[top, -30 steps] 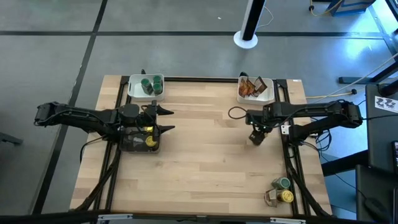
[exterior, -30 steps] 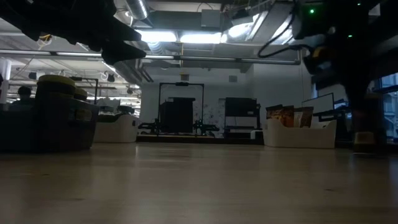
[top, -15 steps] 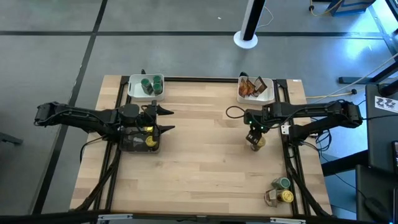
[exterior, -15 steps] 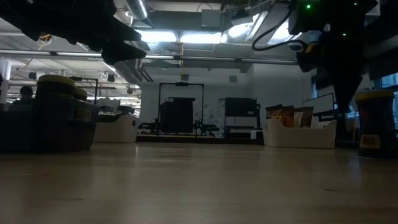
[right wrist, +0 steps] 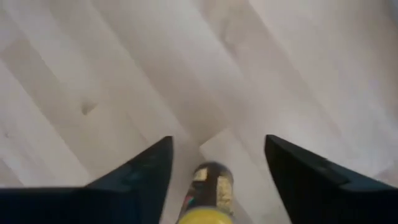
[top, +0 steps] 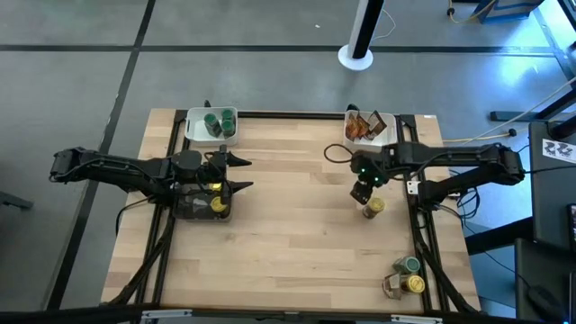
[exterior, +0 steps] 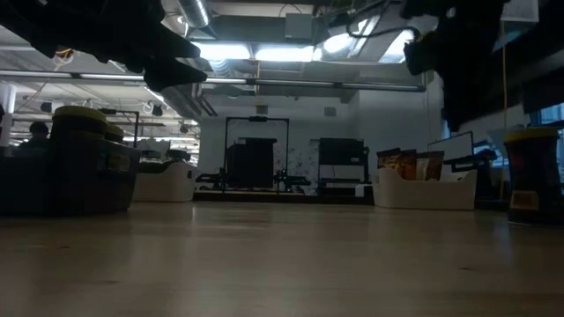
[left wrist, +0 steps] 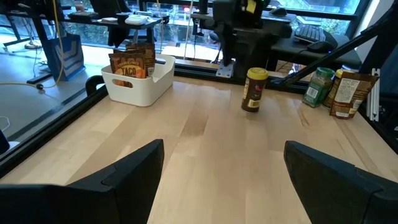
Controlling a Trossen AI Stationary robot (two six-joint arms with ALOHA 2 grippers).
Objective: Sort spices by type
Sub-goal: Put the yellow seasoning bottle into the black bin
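A: How many of each spice can you count?

B: From above, two green-lidded jars sit in the white tray at the far left, and a third green-lidded jar stands near the table's near right corner. Yellow lids: one jar upright on the wood beside the right gripper, one at the near right corner, and two in the dark tray under the left arm. The brown-orange packets fill the far right white tray; I cannot count them exactly. One more packet stands by the corner jars.

A: Where is the lone yellow jar relative to the right fingers?

B: Free of them. The fingers are spread and raised above it, holding nothing; the lid shows between and below them in the wrist view.

A: And the arms?

B: The right arm reaches in from the right edge, gripper pointing down. The left gripper hovers level over the dark tray, fingers spread wide and empty.
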